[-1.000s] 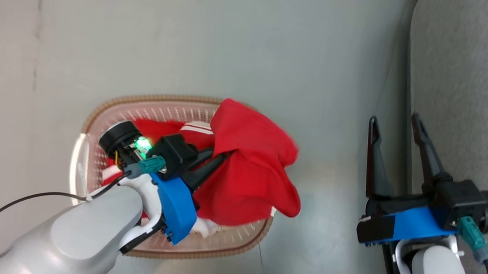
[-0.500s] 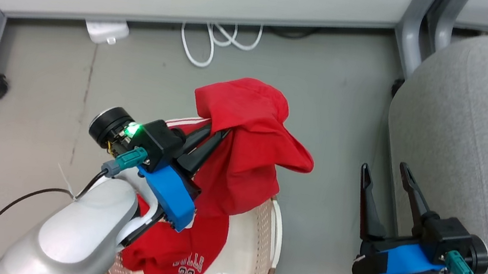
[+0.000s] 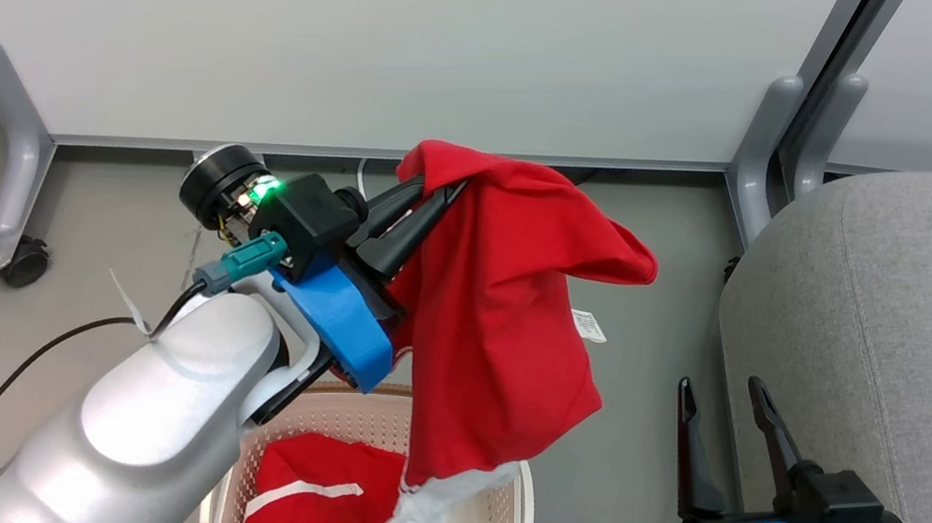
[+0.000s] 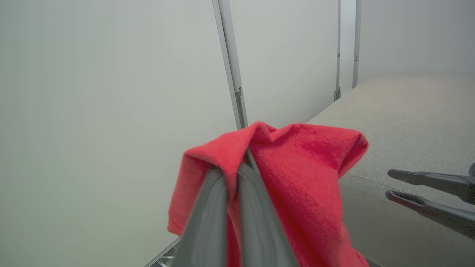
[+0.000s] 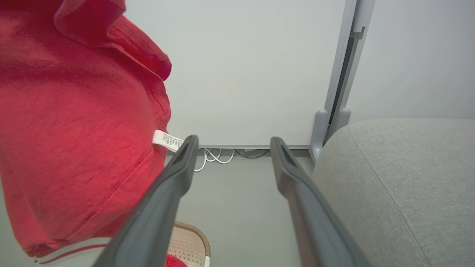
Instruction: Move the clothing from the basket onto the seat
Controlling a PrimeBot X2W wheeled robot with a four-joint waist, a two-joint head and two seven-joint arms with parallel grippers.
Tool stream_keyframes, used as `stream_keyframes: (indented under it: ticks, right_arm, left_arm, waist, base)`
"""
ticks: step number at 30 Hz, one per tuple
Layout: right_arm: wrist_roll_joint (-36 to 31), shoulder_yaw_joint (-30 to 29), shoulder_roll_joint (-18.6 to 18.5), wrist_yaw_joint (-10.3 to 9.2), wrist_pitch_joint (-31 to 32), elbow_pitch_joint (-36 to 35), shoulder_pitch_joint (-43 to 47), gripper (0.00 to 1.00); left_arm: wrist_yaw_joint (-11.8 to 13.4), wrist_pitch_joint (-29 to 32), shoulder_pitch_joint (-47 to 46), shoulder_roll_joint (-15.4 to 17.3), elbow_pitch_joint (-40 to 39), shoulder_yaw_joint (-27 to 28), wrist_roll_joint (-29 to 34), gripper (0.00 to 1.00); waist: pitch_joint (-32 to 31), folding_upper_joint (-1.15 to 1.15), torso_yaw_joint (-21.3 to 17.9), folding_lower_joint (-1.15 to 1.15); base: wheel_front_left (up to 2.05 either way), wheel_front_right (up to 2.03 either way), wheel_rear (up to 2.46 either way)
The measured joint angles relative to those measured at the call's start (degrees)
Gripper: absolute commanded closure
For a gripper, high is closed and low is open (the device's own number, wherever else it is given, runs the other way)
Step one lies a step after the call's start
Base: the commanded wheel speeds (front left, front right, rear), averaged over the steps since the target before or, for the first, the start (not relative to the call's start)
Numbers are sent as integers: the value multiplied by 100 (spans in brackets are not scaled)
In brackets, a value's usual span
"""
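My left gripper (image 3: 438, 188) is shut on a red garment (image 3: 503, 325) and holds it high above the basket (image 3: 522, 522), the cloth hanging down with its white-trimmed end just over the rim. In the left wrist view the fingers (image 4: 230, 207) pinch a fold of this red garment (image 4: 297, 178). A second red garment (image 3: 319, 516) with white stripes and "BULLS" lettering lies in the basket. The grey seat (image 3: 919, 328) spreads at the right. My right gripper (image 3: 719, 389) stands open beside the seat's edge, holding nothing; its wrist view shows the hanging garment (image 5: 74, 122) to its left and the seat (image 5: 400, 178) to its right.
A pale partition wall (image 3: 374, 19) with grey metal feet (image 3: 24, 131) and a caster (image 3: 22, 263) stands behind. White cables (image 5: 213, 155) lie on the grey floor at its base. Another post (image 3: 778, 153) rises next to the seat's far corner.
The head view has tilted up, bringing the wall into view. My left gripper has lifted the red garment clear of the basket, uncovering the second garment inside. The right gripper stays open.
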Motion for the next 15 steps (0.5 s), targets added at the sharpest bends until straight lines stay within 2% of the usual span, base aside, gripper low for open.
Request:
stream_keyframes:
  ticks: [8, 15]
  right_arm:
    - [62, 276, 0, 0, 0, -69, 96, 0]
    - [222, 878, 0, 0, 0, -183, 53, 0]
  left_arm:
    - [0, 0, -31, -36, 67, -81, -51, 100]
    - [0, 0, -81, -42, 122, -103, -90, 100]
  waist:
    - [-65, 0, 40, 1]
    - [0, 0, 70, 1]
  base:
    - [0, 0, 0]
    - [0, 0, 0]
